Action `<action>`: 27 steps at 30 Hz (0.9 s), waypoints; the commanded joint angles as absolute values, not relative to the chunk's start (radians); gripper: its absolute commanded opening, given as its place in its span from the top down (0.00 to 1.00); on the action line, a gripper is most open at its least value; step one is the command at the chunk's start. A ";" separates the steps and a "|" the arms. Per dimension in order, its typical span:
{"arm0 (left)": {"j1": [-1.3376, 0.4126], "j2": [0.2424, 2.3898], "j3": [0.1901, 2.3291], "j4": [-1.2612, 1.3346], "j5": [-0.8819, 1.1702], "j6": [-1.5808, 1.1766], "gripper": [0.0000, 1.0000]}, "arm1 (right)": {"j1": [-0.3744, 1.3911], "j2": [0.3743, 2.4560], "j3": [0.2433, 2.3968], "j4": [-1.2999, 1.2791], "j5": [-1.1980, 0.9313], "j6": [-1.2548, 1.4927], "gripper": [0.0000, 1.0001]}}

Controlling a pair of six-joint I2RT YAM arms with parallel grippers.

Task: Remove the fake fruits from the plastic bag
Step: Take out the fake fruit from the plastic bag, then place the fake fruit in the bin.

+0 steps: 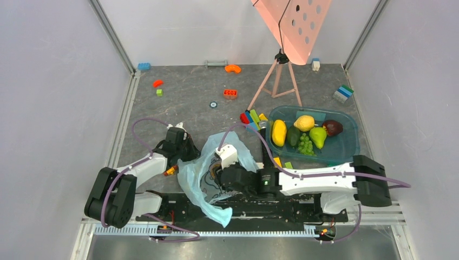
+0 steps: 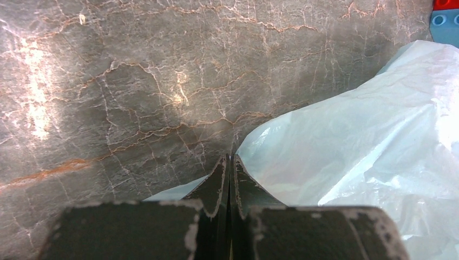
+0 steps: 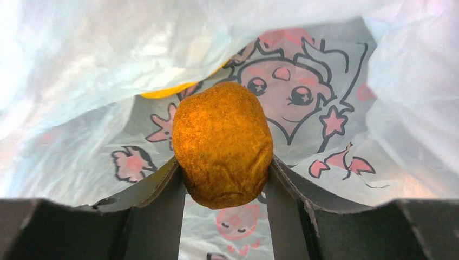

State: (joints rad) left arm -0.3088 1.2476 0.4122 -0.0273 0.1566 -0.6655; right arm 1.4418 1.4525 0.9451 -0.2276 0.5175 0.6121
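Note:
The light blue plastic bag [image 1: 201, 176] lies crumpled between my two arms, its mouth facing right. My right gripper [image 3: 223, 162] is deep inside the bag, shut on an orange-brown, rough-skinned oval fruit [image 3: 223, 143]; in the top view its fingers show through the bag's open mouth. A yellow-orange fruit [image 3: 165, 91] peeks out behind it under a fold. My left gripper [image 2: 230, 162] is shut at the bag's left edge [image 2: 352, 141], with thin film pinched between the jaws. It also shows in the top view [image 1: 189, 153].
A teal see-through tub [image 1: 346, 149] at the right holds a lemon [image 1: 304, 123], green pear [image 1: 317, 137], maroon fruit [image 1: 332, 128] and others. A pink panel on a tripod [image 1: 280, 81] stands behind it. Toy bricks [image 1: 230, 93] are scattered at the back.

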 commanded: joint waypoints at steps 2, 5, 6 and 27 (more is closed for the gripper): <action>-0.305 1.254 0.442 -0.011 0.134 -0.670 0.98 | 1.438 1.313 0.937 -0.230 0.517 0.574 0.68; -0.305 1.255 0.443 -0.011 0.131 -0.671 0.98 | 1.437 1.235 0.927 -0.239 0.478 0.553 0.67; -0.305 1.255 0.443 -0.011 0.131 -0.671 0.98 | 1.437 1.211 0.925 -0.248 0.463 0.545 0.67; -0.305 1.289 0.468 -0.004 0.133 -0.678 0.98 | 1.326 0.956 1.314 -0.616 0.539 0.397 0.68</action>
State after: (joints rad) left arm -0.3088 1.2800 0.4377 -0.0254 0.1406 -0.6655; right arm 1.3975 0.9180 1.1786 -0.4938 0.4095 0.4515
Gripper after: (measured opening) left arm 0.026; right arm 0.521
